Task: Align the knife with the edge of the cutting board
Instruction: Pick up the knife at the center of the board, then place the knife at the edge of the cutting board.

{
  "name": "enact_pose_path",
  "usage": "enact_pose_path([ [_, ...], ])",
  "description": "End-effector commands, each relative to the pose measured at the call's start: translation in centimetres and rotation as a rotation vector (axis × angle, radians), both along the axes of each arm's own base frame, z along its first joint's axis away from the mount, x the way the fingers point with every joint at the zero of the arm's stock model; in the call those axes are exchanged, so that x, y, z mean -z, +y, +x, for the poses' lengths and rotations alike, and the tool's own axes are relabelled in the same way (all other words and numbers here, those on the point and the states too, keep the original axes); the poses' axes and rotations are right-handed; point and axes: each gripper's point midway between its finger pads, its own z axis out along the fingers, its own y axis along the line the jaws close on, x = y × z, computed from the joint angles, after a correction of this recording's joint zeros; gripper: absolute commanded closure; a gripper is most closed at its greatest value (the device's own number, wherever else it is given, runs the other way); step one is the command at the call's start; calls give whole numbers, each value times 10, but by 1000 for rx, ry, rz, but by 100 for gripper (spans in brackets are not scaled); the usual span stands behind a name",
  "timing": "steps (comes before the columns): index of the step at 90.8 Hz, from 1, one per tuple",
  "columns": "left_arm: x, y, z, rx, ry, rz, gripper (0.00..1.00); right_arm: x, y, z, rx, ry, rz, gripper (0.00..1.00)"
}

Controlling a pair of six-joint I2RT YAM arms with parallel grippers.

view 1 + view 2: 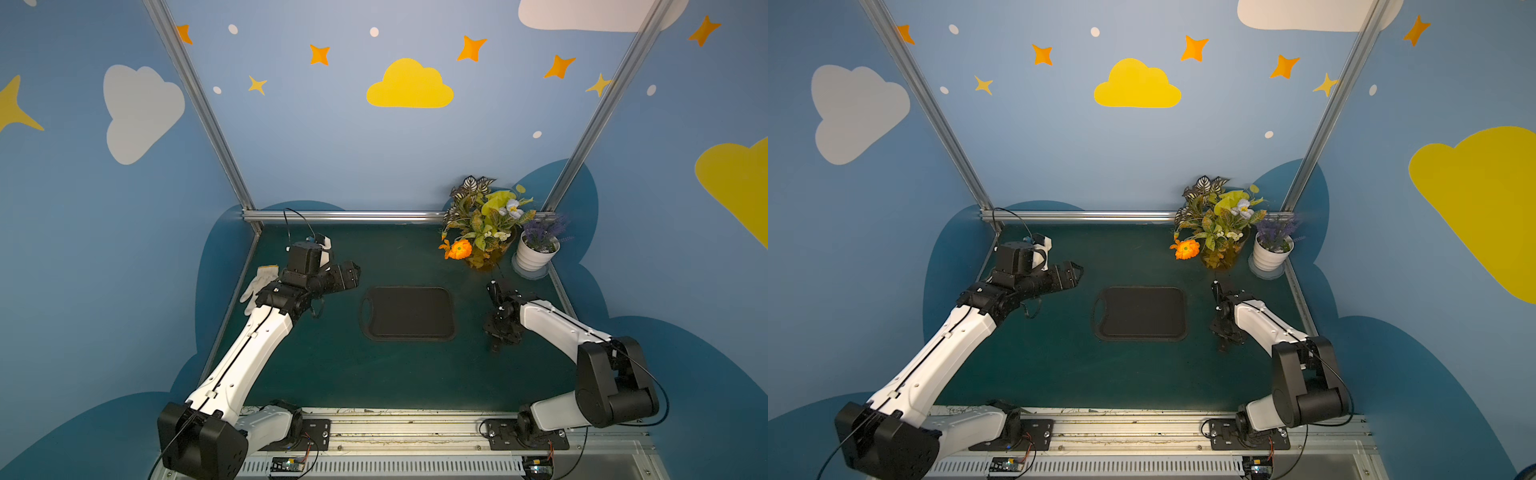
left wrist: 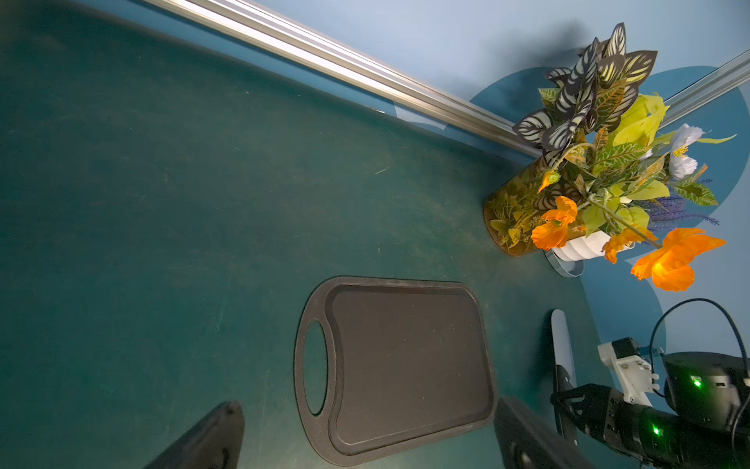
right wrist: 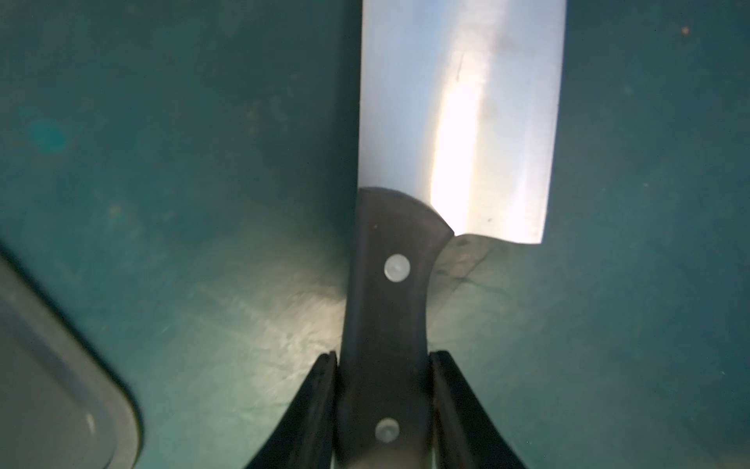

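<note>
Knife [image 3: 458, 113] near-parallel cutting board [image 2: 406, 365] short edge, blade toward far wall [image 1: 374, 166]; right pincer [image 3: 383, 359] clamps handle [image 3: 381, 304].

Edge-warped top views; glare on the knife [image 3: 446, 142], cutting board [image 3: 61, 385] blurred.

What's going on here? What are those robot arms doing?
The right tool is shut on the black handle of the knife, a cleaver with a broad silver blade. It holds the knife beside the flat black cutting board, on the end away from its oval hole, with green table between them. The left tool is open and empty, hovering near the board's hole end.
</note>
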Motion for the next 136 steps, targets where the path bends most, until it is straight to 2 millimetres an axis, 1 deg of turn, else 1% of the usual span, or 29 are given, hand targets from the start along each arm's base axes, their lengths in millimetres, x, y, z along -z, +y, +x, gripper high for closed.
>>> enact_pose_path([
  [1,3,1,2,1,2,6,0,-14,1,1,-42,-53,-57,100],
  [14,8,-1,3,10,18,6,0,-21,11,-3,-85,-77,-78,100],
  [40,27,-8,8,41,90,9,0,-28,34,-6,-164,-105,-49,100],
  [53,41,-22,8,95,143,21,0,-34,46,-7,-199,-122,-21,100],
  [68,57,-40,2,160,202,88,0,-42,59,-10,-233,-140,3,100],
  [94,69,-51,-3,206,224,157,0,-46,87,-16,-299,-149,41,100],
  [107,74,-49,-1,203,238,188,0,-43,105,-19,-339,-146,43,100],
  [129,75,-43,1,185,236,220,0,-45,134,-20,-396,-160,15,100],
  [136,76,-41,1,179,236,228,0,-42,143,-20,-411,-155,2,100],
])
